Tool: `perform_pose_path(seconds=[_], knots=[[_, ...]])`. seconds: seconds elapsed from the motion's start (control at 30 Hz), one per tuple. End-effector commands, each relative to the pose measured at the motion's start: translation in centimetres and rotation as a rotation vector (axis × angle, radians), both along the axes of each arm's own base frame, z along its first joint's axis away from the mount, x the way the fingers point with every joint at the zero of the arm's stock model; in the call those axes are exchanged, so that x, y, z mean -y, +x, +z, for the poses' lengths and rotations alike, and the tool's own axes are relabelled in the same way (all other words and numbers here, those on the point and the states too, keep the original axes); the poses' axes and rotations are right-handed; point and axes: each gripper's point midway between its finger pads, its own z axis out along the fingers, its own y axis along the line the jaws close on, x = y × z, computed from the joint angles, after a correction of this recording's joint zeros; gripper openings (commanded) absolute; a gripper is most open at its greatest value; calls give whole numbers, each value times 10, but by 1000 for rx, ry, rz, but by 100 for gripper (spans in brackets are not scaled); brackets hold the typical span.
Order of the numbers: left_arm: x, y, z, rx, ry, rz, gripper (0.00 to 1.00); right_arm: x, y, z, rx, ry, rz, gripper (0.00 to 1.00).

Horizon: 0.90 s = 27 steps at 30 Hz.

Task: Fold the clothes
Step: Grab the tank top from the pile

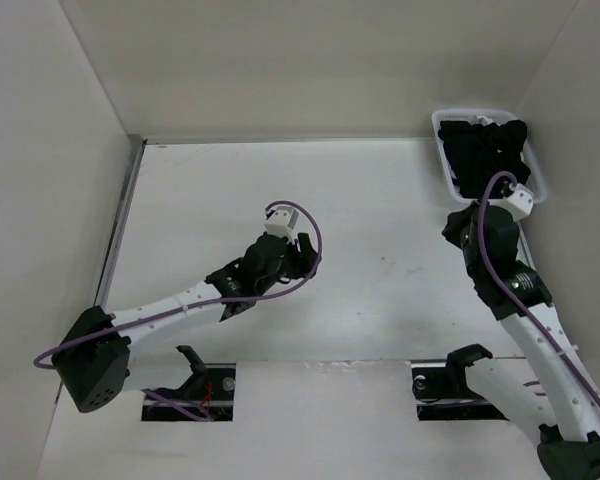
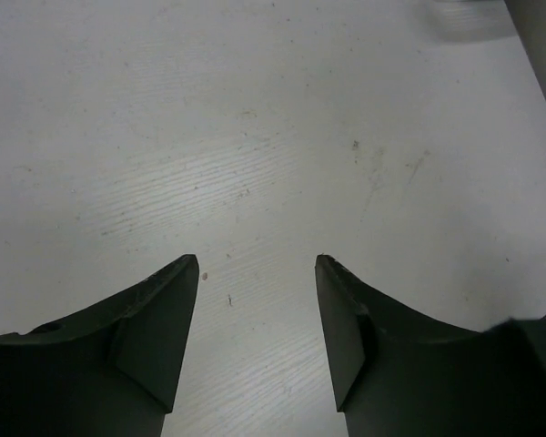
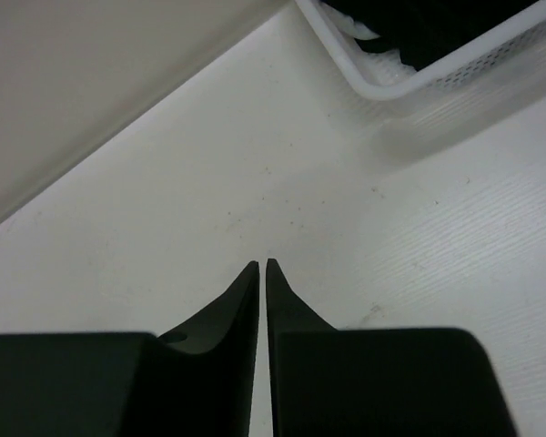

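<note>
The clothes (image 1: 485,150) are a dark black heap inside the white lattice basket (image 1: 538,182) at the table's far right corner. In the right wrist view a strip of the black fabric (image 3: 437,27) shows above the basket rim (image 3: 373,86). My right gripper (image 1: 458,222) hovers just in front of the basket. It is shut, its fingertips (image 3: 262,266) nearly touching with nothing between them. My left gripper (image 1: 305,258) is over the middle of the table, far from the clothes. It stands open (image 2: 257,264) above bare white tabletop.
White walls enclose the table at the back, left and right. A metal strip (image 1: 120,220) runs along the left edge. A bit of white cloth (image 1: 485,122) shows at the basket's far end. Two cut-outs with cables (image 1: 190,392) lie by the arm bases.
</note>
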Motion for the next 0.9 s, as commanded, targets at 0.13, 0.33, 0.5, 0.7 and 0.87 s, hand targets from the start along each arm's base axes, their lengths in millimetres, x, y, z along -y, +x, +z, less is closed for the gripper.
perform_pose_path(seconds=[0.13, 0.33, 0.5, 0.7, 0.87], knots=[[16, 7, 12, 30, -77, -49, 42, 14, 52, -1, 28, 44, -5, 2], [19, 13, -2, 4, -65, -60, 39, 37, 85, 14, 79, 55, -43, 18], [31, 9, -10, 5, -54, -85, 41, 76, 120, 9, 80, 48, -130, 48], [22, 12, -13, 38, -56, -68, 43, 121, 207, -22, -13, 64, -141, 0], [15, 15, -15, 75, -62, -63, 42, 166, 270, -45, -39, 74, -207, 35]])
